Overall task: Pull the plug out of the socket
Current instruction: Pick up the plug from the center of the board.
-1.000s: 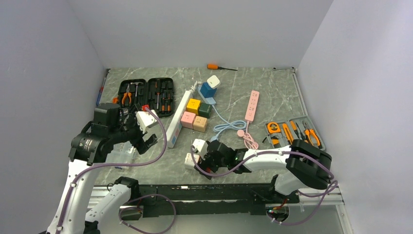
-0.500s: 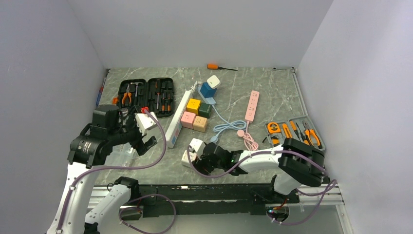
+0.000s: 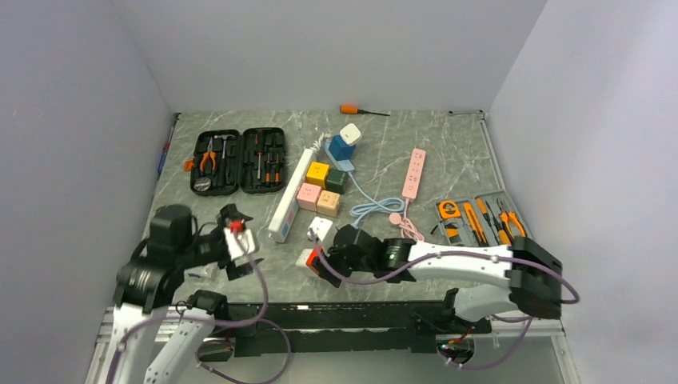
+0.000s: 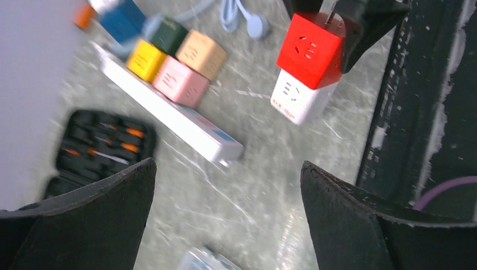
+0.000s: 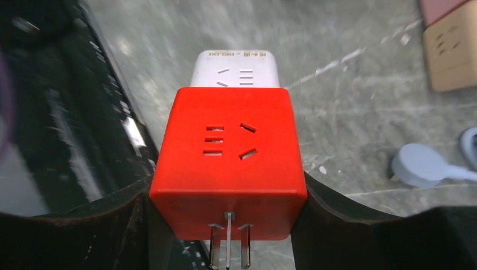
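Mid-frame at the right wrist, right gripper [image 5: 228,216] clamps red cube [image 5: 228,163], white cube [image 5: 236,67] joined above it; left gripper [image 4: 228,169] gapes empty.

The white cube [image 5: 236,67] is mostly hidden behind the red cube [image 5: 228,163], while the black tool case [image 4: 104,140] appears blurred and partly covered.
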Controlling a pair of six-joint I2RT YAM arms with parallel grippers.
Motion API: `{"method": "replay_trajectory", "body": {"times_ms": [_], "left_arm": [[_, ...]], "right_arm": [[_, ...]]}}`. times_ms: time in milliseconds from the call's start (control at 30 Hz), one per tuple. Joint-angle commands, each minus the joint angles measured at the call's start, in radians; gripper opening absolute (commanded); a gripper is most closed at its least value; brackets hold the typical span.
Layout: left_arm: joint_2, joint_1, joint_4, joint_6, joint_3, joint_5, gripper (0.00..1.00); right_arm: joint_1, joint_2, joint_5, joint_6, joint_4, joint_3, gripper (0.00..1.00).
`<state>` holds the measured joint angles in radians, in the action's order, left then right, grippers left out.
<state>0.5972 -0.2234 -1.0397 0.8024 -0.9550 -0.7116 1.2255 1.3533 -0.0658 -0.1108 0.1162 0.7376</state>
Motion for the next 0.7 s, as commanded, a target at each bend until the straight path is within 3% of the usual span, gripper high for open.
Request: {"method": "replay_trajectory", "body": {"times_ms": [0, 233, 433, 567, 667], "left_arm": [[-0.127, 0.001, 0.159, 0.137, 0.022, -0.116, 0.99], [-0.01, -0.007, 0.08, 0.313, -0.064, -0.208, 0.99], [-0.052, -0.135, 0.181, 0.401, 0.036, -0.112, 0.99], [-0.059, -0.29, 0.306, 0.334, 0.103, 0.041, 0.99], [-0.032, -0.349, 0.352, 0.266, 0.117, 0.078, 0.99]], "right_arm": [[-0.054, -0.142, 0.103, -0.057, 0.026, 0.123, 0.0], [-0.252, -0.167, 0.461, -0.169, 0.019, 0.177, 0.0], [-0.289, -0.147, 0.511, -0.214, -0.003, 0.256, 0.0], [-0.305, -0.153, 0.509, -0.284, -0.106, 0.254, 0.0], [-0.305, -0.154, 0.49, -0.332, -0.207, 0.24, 0.0]]}}
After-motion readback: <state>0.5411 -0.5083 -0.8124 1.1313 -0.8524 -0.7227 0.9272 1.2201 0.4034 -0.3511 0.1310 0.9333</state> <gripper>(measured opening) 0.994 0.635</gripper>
